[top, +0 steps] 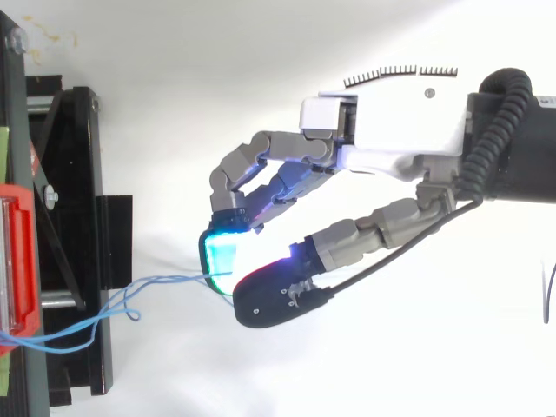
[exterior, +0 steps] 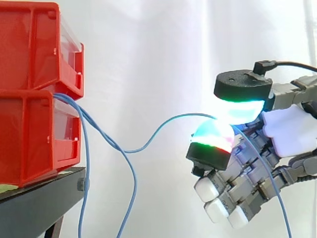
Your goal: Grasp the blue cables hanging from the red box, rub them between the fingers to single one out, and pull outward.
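1 thin blue cable (exterior: 163,126) sits pinched between glowing fingertips (exterior: 213,136) of the grey robot hand (exterior: 290,131), at 3 o'clock from the red plastic box (exterior: 29,129); singling-out looks done; the outward pull remains.

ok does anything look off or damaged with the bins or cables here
Nothing stands out. The red bins sit stacked and look intact, and nothing is spilled. One blue cable sags across to the hand, pinched between its pads; the other cables hang loose from the bins, as the task would have it.

Grey-jointed white hand (top: 391,130), cyan-glowing pads (top: 220,253)
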You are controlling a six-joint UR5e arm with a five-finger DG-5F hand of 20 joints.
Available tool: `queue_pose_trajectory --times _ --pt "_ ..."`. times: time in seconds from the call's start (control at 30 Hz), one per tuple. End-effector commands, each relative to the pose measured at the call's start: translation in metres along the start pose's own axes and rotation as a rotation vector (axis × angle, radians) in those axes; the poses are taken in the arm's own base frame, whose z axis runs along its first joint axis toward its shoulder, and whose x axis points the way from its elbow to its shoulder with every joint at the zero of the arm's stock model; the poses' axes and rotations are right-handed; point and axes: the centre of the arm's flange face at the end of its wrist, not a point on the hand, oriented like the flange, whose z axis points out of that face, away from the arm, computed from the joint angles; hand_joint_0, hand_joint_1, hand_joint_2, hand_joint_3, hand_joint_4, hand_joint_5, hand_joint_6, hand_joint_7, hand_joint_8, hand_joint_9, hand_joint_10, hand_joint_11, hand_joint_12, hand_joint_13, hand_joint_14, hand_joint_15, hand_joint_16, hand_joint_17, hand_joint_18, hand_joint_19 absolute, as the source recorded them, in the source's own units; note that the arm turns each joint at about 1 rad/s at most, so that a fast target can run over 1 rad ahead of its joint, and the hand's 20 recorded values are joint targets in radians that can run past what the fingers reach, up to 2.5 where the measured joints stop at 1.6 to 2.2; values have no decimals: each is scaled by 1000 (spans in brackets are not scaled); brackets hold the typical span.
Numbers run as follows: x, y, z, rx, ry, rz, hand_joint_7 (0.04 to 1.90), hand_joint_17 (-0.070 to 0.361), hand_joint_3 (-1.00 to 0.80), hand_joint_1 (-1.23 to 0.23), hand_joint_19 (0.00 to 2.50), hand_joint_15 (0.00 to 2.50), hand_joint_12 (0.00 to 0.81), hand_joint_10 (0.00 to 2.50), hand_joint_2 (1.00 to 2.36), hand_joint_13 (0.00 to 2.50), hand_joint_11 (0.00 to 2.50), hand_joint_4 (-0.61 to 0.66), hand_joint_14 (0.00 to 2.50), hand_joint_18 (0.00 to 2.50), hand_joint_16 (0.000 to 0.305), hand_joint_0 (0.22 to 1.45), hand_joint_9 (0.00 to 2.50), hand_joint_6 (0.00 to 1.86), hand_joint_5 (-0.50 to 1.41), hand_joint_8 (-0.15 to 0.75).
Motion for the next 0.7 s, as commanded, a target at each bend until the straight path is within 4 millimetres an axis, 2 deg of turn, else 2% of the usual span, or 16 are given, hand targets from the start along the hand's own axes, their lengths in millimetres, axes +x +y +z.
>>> queue_pose_trajectory --times 0.0,0.67 --pt "0 0 0 0 0 0 1137 59 -45 -777 393 231 222 3 1214 655 313 70 6 443 26 523 828 861 -116 266" --pt "0 0 0 0 0 0 1125 60 -47 -775 378 228 226 4 1208 665 312 60 6 442 27 526 822 862 -117 261"
